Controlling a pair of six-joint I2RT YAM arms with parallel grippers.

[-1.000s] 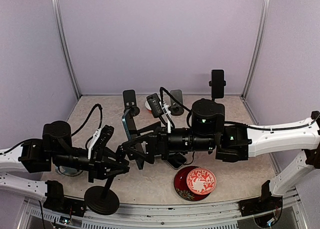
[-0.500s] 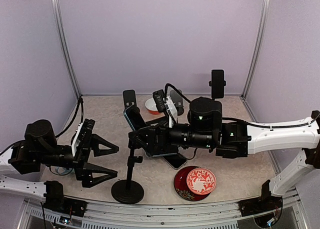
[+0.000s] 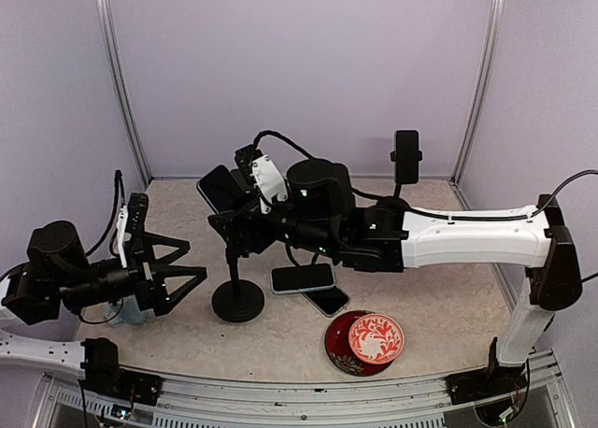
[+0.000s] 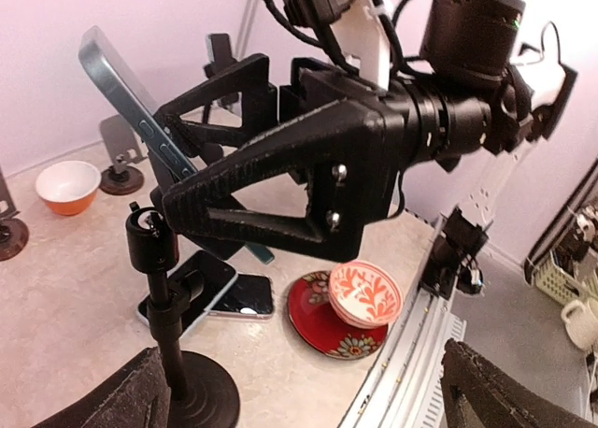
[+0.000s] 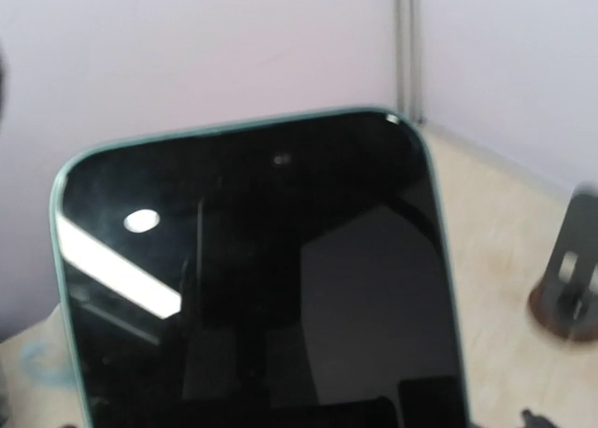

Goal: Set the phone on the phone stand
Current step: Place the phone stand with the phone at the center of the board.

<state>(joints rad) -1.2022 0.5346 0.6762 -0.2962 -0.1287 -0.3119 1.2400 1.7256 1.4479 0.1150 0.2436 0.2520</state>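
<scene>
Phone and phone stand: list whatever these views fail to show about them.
- Top external: right end effector covers the top of the phone stand, so contact with the phone is unclear.
- Left wrist: bottom edge cuts the stand's base.
- Right wrist: the phone fills the frame; its lower end is cut off, grip unseen.

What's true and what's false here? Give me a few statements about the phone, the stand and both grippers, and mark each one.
1. The right gripper grips a phone. True.
2. That phone sits on the stand. False: it is held in the air, and the stand's top is bare.
3. The left gripper clamps the stand. False: it is open, empty and apart from the stand.
4. Two other phones lie flat on the table. True.
</scene>
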